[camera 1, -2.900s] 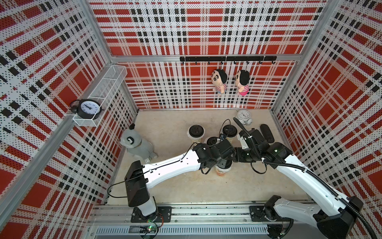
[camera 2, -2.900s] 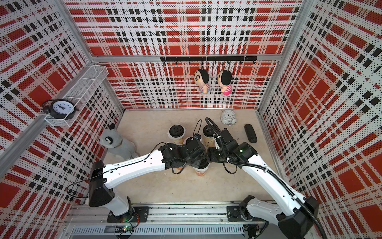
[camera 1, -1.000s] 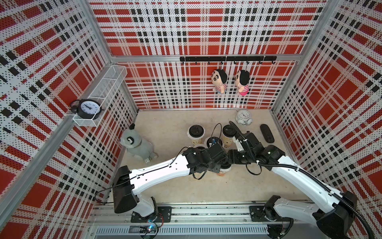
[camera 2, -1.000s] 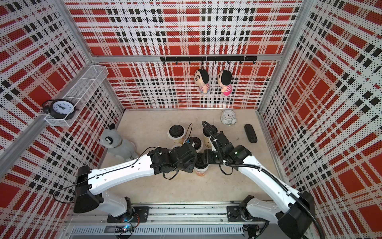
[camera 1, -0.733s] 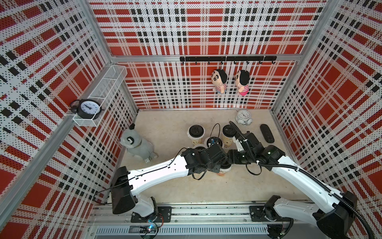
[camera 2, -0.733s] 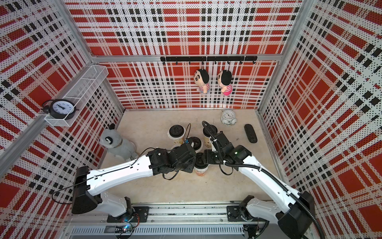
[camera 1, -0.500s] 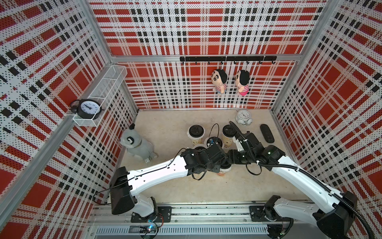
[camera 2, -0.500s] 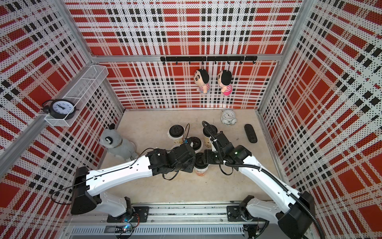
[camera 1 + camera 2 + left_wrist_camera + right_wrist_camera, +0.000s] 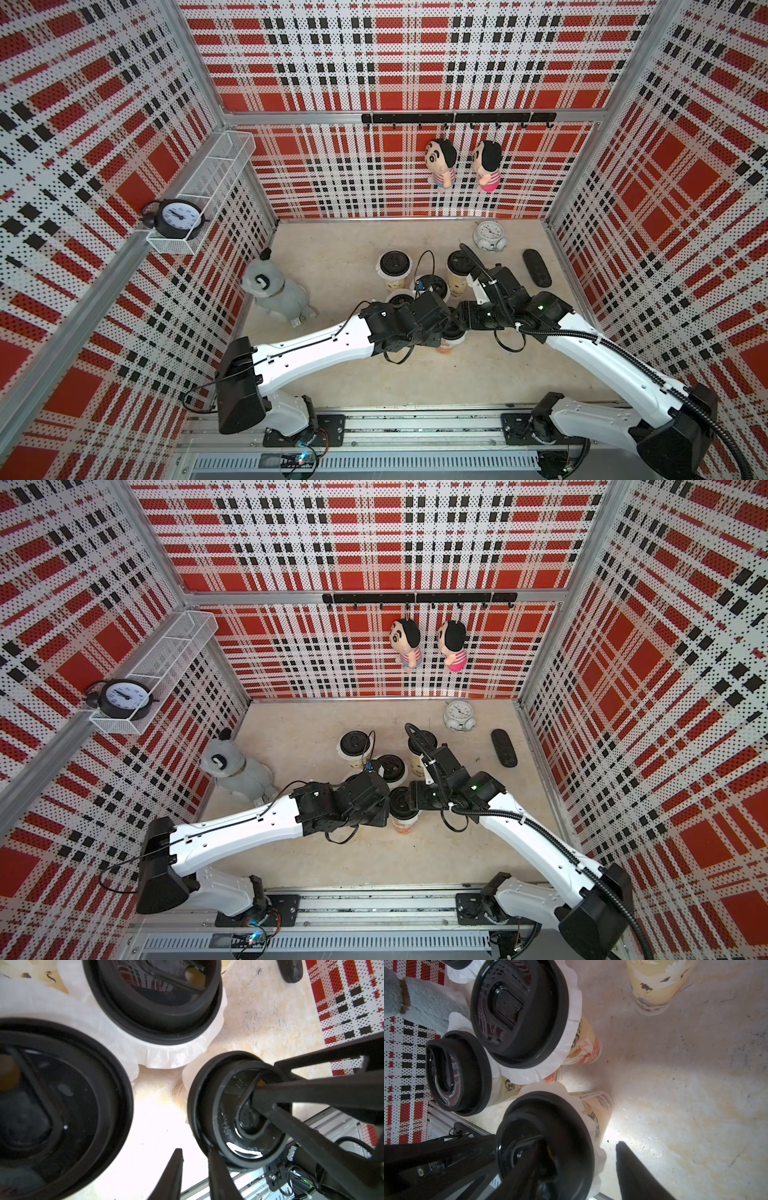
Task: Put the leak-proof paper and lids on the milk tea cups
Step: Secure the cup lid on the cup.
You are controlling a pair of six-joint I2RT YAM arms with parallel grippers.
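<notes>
Four of five milk tea cups [image 9: 403,825] had leak-proof paper [image 9: 571,1012] under lids [image 9: 519,1012]. Right hand [image 9: 580,1145], open, pressed the front lid [image 9: 207,1105], likely seating it; left hand [image 9: 194,1150], barely open, empty, waited at its rim.

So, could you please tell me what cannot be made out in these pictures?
- Fifth cup: in both top views, mostly hidden by the left arm.
- Left end effector: left wrist view, glare hides whether it pinches paper.
- Closest lid: left wrist view, blurred and cut off by the edge.

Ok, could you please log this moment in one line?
front cup: lidded, paper under lid; left gripper: barely open, beside lid; right gripper: open, astride lid
</notes>
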